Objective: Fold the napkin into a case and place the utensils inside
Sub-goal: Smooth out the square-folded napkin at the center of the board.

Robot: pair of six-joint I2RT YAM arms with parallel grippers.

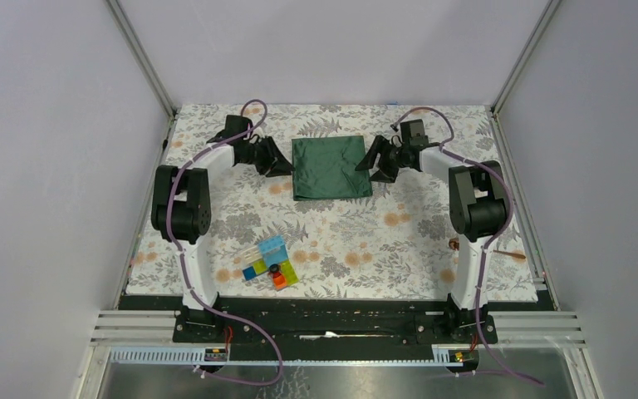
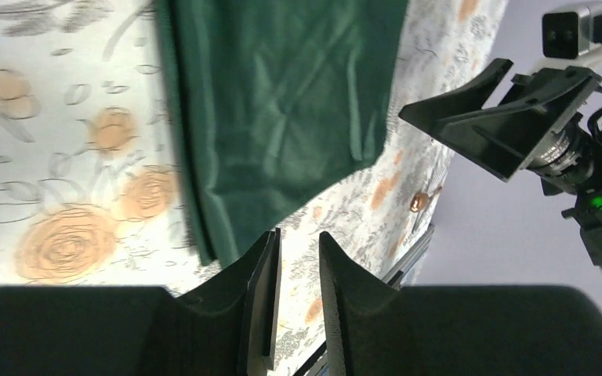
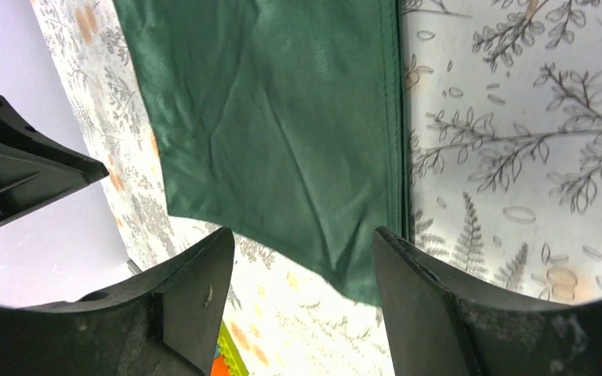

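The dark green napkin (image 1: 331, 167) lies flat as a folded, layered square at the far middle of the table. It fills the top of the left wrist view (image 2: 282, 102) and of the right wrist view (image 3: 282, 117), where stacked edges show along one side. My left gripper (image 1: 278, 162) hovers just left of it, its fingers a narrow gap apart (image 2: 298, 235) and empty. My right gripper (image 1: 371, 166) hovers just right of it, wide open (image 3: 302, 231) and empty. A small copper spoon (image 1: 454, 243) lies near the right arm, and also shows in the left wrist view (image 2: 419, 202). I cannot make out the silver utensil.
A cluster of colourful plastic blocks (image 1: 270, 263) sits at the near middle of the floral table covering (image 1: 382, 241). A thin copper-coloured item (image 1: 515, 253) lies at the right edge. Metal frame posts and grey walls enclose the table.
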